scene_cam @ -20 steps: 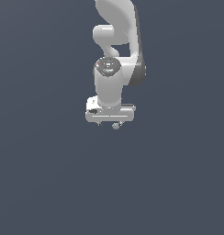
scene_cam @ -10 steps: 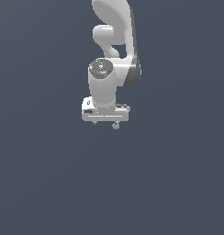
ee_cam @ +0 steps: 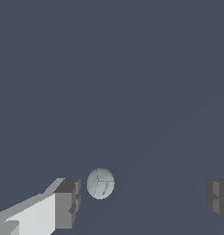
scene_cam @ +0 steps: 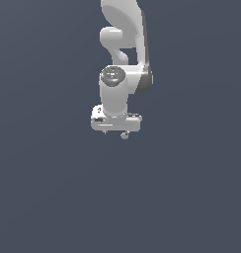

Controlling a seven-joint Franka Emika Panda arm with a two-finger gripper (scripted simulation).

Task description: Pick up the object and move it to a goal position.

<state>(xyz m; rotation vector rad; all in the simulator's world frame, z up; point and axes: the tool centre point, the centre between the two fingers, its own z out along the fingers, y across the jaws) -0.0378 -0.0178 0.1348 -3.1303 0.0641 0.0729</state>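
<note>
The object is a tiny pale grey-blue ball (scene_cam: 124,135), just under the white gripper hand in the exterior view. In the wrist view the ball (ee_cam: 100,183) lies between the two dark fingertips, close beside one finger (ee_cam: 68,202) but with a small gap, and far from the other finger (ee_cam: 218,195). My gripper (ee_cam: 143,197) is open and holds nothing. In the exterior view the gripper (scene_cam: 115,131) points down and its fingers are mostly hidden under the hand.
The white arm rises above the hand, with a round dark-grey joint cap (scene_cam: 111,75) facing the camera. A plain dark grey-blue surface (scene_cam: 53,197) fills the remainder of both views.
The hand has shifted slightly toward the exterior view's left and lowered a little. The ball has stayed in place. The jaws remain open.
</note>
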